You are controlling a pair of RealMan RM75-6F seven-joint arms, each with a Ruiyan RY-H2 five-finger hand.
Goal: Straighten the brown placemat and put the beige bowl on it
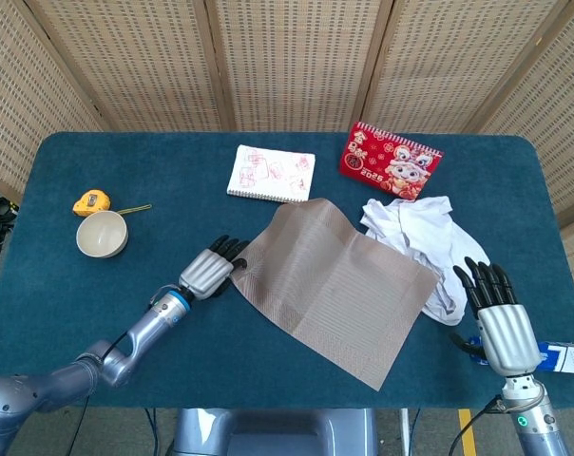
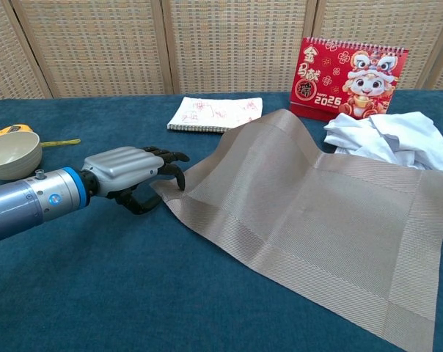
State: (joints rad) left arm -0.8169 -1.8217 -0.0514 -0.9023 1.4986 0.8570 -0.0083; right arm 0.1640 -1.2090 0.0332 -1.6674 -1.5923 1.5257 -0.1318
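On the blue surface, the brown placemat lies skewed, its corners pointing toward the edges, with its far corner raised in a soft hump near the spiral notebook and its right edge lying over part of the crumpled white cloth. At the mat's left corner rests the left robot hand, palm down, its dark fingers touching the mat's edge; from the chest view the fingertips curl down onto the corner and the thumb sits low beside it, but whether the mat is actually pinched cannot be told. Well to the left of that hand stands the beige bowl, upright on the bare surface, apart from the mat, with a yellow tape measure just behind it. Behind the cloth a red desk calendar stands upright. Near the right front edge of the surface, the right robot hand is held with its fingers straight and spread, grasping nothing, just beside the lower fold of the white cloth.
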